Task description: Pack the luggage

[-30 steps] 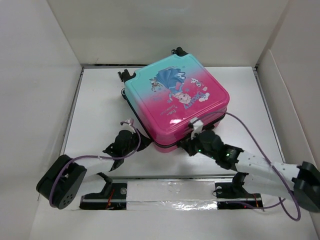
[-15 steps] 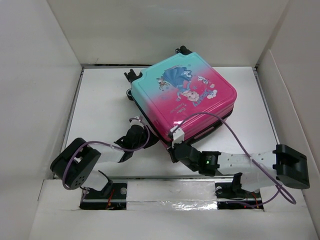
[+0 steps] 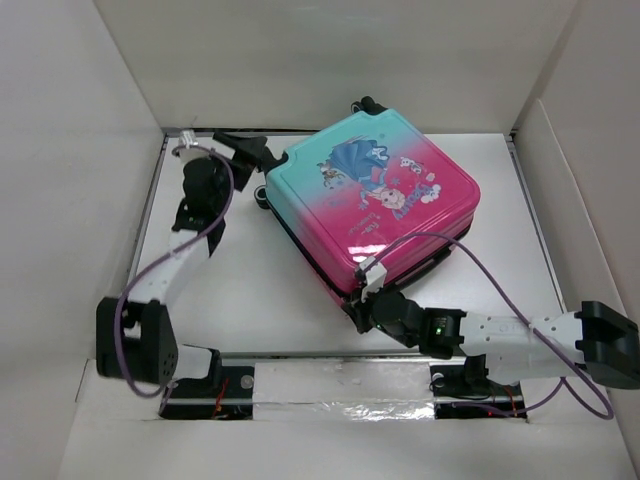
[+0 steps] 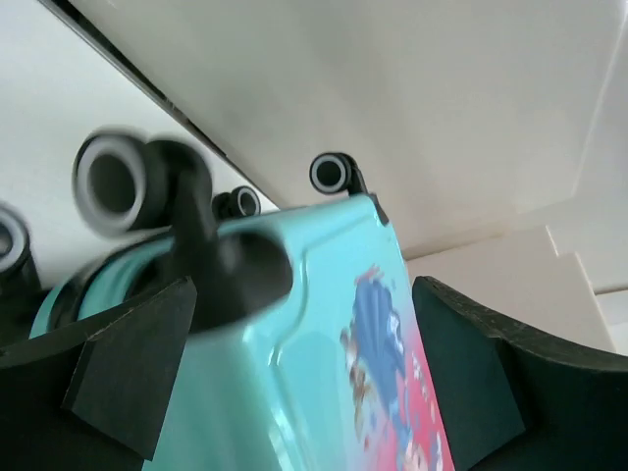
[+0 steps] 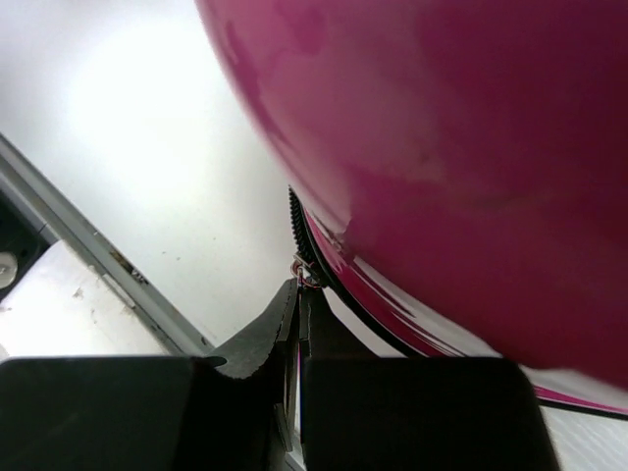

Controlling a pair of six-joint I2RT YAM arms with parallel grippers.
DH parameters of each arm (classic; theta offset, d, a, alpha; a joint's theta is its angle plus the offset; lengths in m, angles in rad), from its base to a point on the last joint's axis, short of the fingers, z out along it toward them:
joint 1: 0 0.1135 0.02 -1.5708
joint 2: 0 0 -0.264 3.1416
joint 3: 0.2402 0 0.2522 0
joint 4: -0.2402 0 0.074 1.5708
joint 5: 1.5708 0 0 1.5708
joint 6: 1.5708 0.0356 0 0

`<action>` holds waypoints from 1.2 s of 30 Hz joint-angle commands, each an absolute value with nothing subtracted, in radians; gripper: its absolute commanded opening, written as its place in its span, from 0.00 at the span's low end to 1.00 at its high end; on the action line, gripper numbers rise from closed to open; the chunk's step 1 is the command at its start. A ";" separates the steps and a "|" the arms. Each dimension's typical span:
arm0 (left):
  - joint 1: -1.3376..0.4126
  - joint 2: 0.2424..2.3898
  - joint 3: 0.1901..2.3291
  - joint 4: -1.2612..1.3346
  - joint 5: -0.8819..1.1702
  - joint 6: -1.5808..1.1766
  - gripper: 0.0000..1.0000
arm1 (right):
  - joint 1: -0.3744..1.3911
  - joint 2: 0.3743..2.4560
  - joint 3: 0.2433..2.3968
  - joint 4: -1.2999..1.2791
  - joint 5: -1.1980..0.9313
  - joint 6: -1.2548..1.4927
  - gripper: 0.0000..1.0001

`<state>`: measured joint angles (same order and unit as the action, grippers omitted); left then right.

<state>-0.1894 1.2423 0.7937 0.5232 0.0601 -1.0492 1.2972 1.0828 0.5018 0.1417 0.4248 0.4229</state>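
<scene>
Right hand (image 5: 298,312): pinched nearly flat, tips meeting on what looks like the small zipper pull (image 5: 307,276), right under the bulging pink shell. Sits at the near corner of the luggage (image 3: 375,205), well above the bench (image 3: 230,290), with the toothed zipper (image 5: 292,221) running up from the tips along the seam.

Left hand (image 4: 302,294): spread wide, gripping nothing, fingers straddling the teal far-left corner beside a black-and-white wheel (image 4: 116,186). Cannot tell whether either finger touches the shell.

Lies flat and turned cornerwise in the middle of the bench, printed lid up, teal end away from the arm bases, pink end toward them. Lid down on the base; no contents visible.

Judged as the closing step: drawing the zipper round the shut case, one hand pulling, the other placed to steady.

Next move likely calls for a pull along the seam line, not away from it, so the tab does not slip from the pinch. Calls also for bracing the teal corner, since a case on wheels may swivel or slide under the pull. How much of the seam remains unzipped cannot be told.
</scene>
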 commanded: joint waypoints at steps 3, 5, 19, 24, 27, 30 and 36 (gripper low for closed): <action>-0.146 1.565 1.153 0.292 0.245 -0.999 0.92 | 1.325 1.063 0.525 0.380 0.296 0.442 0.00; -0.146 1.618 1.254 0.262 0.270 -0.966 0.92 | 1.325 1.078 0.522 0.399 0.295 0.443 0.00; -0.124 1.634 1.380 0.094 0.080 -0.789 0.83 | 1.325 1.071 0.512 0.382 0.307 0.446 0.00; -0.124 1.671 1.405 0.041 0.048 -0.738 0.82 | 1.325 1.066 0.520 0.362 0.308 0.443 0.00; -0.115 1.686 1.411 0.028 0.025 -0.697 0.82 | 1.325 1.063 0.514 0.362 0.305 0.449 0.00; -0.115 1.715 1.448 0.011 0.066 -0.689 0.83 | 1.325 1.071 0.511 0.368 0.304 0.449 0.00; -0.115 1.746 1.445 0.057 0.147 -0.750 0.83 | 1.325 1.101 0.526 0.374 0.301 0.446 0.00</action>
